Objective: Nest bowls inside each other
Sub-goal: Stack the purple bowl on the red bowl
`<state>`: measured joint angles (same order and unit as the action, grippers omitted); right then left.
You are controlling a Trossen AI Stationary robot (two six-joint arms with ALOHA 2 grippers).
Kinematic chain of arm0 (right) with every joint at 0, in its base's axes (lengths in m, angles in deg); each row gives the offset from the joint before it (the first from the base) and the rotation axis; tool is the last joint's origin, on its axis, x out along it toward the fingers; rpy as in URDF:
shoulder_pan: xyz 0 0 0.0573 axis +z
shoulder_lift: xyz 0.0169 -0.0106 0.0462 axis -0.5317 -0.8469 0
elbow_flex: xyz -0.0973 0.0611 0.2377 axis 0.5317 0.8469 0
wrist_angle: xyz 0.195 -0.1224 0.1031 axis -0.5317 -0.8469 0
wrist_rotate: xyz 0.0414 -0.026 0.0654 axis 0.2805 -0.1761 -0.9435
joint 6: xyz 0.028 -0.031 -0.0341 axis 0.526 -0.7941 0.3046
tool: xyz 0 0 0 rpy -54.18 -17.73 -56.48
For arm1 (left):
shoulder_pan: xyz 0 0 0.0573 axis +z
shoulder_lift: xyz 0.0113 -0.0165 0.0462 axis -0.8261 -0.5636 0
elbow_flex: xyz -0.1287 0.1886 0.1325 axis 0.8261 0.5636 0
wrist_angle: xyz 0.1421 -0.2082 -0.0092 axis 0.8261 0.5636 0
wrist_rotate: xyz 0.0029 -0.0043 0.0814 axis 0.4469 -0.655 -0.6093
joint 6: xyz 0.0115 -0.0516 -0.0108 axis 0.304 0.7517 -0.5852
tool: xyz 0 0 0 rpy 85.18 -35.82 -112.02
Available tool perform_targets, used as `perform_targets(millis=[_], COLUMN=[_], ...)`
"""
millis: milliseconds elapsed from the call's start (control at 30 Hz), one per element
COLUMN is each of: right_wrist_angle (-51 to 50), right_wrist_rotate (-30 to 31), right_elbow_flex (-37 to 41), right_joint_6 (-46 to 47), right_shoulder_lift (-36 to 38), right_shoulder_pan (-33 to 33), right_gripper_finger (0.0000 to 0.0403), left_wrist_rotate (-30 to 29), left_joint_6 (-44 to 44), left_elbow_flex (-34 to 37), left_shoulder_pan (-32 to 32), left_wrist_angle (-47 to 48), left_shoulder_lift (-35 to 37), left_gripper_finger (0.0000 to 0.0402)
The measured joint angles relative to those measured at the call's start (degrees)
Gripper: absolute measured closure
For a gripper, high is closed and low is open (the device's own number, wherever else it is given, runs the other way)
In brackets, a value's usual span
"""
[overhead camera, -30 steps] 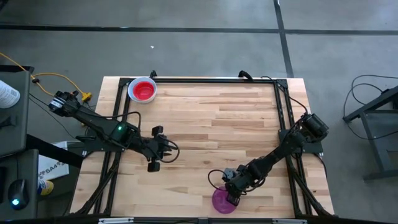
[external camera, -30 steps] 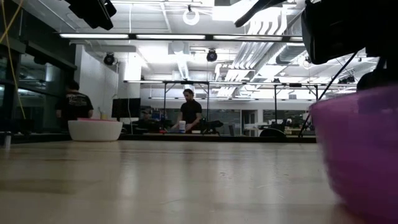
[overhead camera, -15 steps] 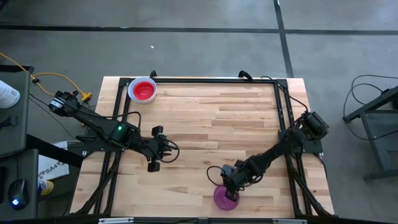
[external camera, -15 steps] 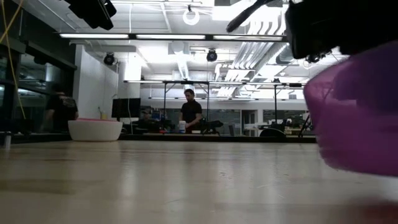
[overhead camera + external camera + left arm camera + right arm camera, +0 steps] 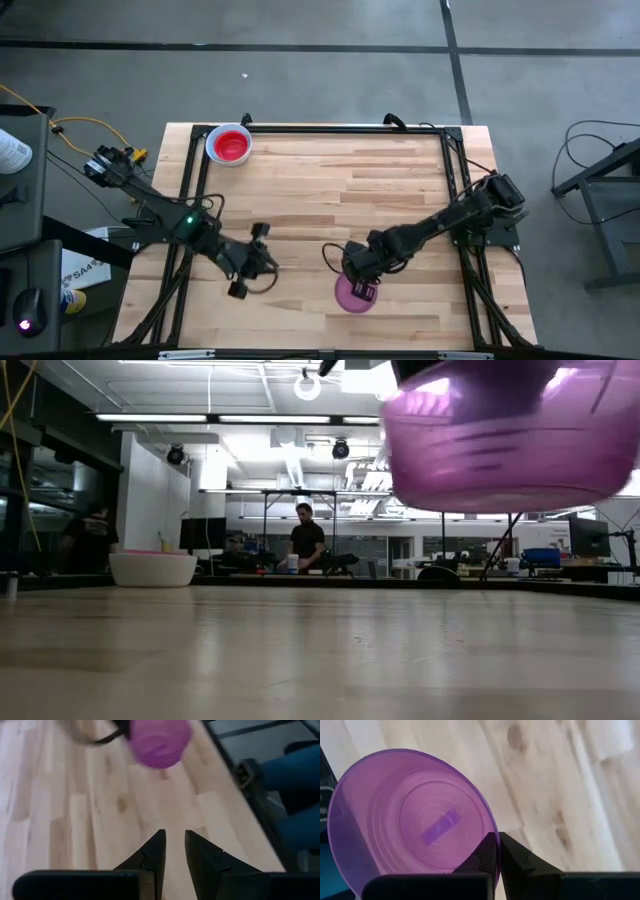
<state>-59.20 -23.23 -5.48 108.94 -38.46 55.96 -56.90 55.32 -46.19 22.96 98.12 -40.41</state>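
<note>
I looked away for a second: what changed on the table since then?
The right gripper closed on the purple bowl's rim and lifted it off the table, carrying it toward the back. The left gripper shifted slightly nearer. The stack with the red bowl stayed put.

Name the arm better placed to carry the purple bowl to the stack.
Right. The right gripper is shut on the purple bowl, lifted clear; the left gripper holds nothing.

Even overhead light; ceiling strip lights (image 5: 215, 417) glare. Translucent purple plastic bowl (image 5: 510, 435) blurred close to lens.
</note>
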Motion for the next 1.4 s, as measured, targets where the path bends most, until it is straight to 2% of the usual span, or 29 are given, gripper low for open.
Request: perform_targets(millis=[200,400,567,667,900,1333,1400], right_wrist_angle=[-0.6,-0.6,0.3,2.2,5.7,5.1,5.1], right_wrist_rotate=[-0.5,-2.8,-2.9,-3.9,-5.9,-4.4,-4.4], right_elbow_flex=[-2.4,-2.5,-2.5,-2.5,-3.9,-4.9,-4.9], right_joint_6=[-2.2,-3.4,-5.2,-6.9,-10.8,-13.6,-13.6], right_shoulder_lift=[0.0,0.0,0.0,0.0,0.0,0.0,0.0], right_shoulder_pan=[-4.0,-8.5,-11.0,-12.0,-13.9,-14.9,-14.9], right_gripper_finger=[0.0399,0.04,0.04,0.04,0.04,0.04,0.04], left_wrist_rotate=[0.0,-0.2,-4.4,-7.1,-7.9,-3.7,-1.3], left_joint_6=[-4.4,-8.3,-16.1,-18.9,-18.7,-25.5,-26.3], left_elbow_flex=[-6.8,-18.6,-24.5,-25.7,-25.8,-25.8,-25.8], left_shoulder_pan=[-2.7,-2.5,-2.5,-2.0,1.8,3.9,4.3], left_wrist_angle=[2.9,16.1,19.2,19.5,20.3,14.6,14.2], left_shoulder_lift=[-7.2,-16.8,-22.1,-23.0,-23.0,-23.0,-23.0], left_gripper_finger=[0.033,0.033,0.033,0.033,0.033,0.033,0.033])
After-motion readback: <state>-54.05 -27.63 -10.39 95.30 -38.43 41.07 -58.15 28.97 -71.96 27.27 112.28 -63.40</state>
